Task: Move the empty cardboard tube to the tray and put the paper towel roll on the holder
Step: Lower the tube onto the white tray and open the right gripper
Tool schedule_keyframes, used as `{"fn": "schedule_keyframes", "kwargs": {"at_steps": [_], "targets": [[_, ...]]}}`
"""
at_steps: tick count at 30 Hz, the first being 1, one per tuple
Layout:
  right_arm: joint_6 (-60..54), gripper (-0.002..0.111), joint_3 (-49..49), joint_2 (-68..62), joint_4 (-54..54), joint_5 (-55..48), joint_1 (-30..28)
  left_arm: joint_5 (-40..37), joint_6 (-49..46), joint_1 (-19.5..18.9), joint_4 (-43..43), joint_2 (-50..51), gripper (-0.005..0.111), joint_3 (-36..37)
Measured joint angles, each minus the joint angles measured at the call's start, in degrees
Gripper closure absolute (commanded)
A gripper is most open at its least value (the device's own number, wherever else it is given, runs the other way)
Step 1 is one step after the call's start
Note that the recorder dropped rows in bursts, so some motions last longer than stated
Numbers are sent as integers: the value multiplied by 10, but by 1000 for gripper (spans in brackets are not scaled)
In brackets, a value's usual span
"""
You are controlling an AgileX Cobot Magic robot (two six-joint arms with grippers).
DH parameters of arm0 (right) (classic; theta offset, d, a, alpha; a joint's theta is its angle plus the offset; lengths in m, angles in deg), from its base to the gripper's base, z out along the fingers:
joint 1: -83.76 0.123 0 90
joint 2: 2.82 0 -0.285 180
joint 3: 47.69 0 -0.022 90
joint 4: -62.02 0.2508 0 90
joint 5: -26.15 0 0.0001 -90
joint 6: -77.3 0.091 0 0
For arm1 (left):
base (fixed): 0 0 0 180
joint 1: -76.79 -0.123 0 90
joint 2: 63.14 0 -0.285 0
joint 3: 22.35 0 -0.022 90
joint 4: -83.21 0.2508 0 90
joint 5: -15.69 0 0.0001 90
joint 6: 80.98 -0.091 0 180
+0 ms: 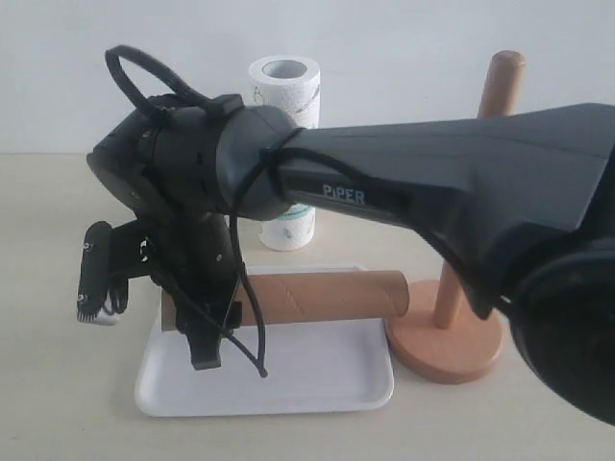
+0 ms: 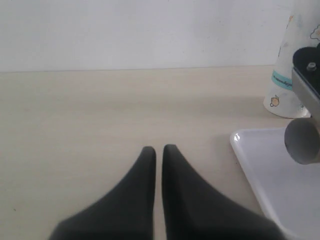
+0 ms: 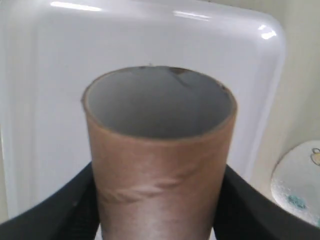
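Observation:
The empty cardboard tube [image 1: 327, 294] lies level over the back part of the white tray [image 1: 317, 389]. My right gripper [image 1: 205, 331], reaching across from the right, is shut on the tube's left end. In the right wrist view the tube's open mouth [image 3: 159, 150] fills the middle, with black fingers [image 3: 47, 212] on both sides and the tray [image 3: 50, 75] beneath. I cannot tell whether the tube touches the tray. The paper towel roll [image 1: 285, 84] stands upright behind the arm. The wooden holder [image 1: 450, 341] stands right of the tray with its post bare. My left gripper [image 2: 159, 149] is shut and empty over the table.
The right arm's black body [image 1: 432, 182] spans the scene and hides the middle of the paper towel roll. In the left wrist view the tray's corner [image 2: 240, 142] and the roll's lower part [image 2: 286, 80] lie off to one side. The beige tabletop [image 1: 58, 384] surrounds the tray.

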Motion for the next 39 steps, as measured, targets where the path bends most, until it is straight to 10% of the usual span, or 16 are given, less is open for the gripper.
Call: {"fn": "schedule_keyframes", "kwargs": {"at_steps": [8, 23, 30, 37, 39], "targets": [[0, 64, -1, -7, 51, 23, 0, 0, 0, 0, 0, 0, 103, 0], [30, 34, -2, -8, 54, 24, 0, 0, 0, 0, 0, 0, 103, 0], [68, 41, -2, -8, 23, 14, 0, 0, 0, 0, 0, 0, 103, 0], [160, 109, -52, -6, 12, -53, 1, 0, 0, 0, 0, 0, 103, 0], [198, 108, -60, 4, 16, -54, 4, 0, 0, 0, 0, 0, 103, 0]]}}
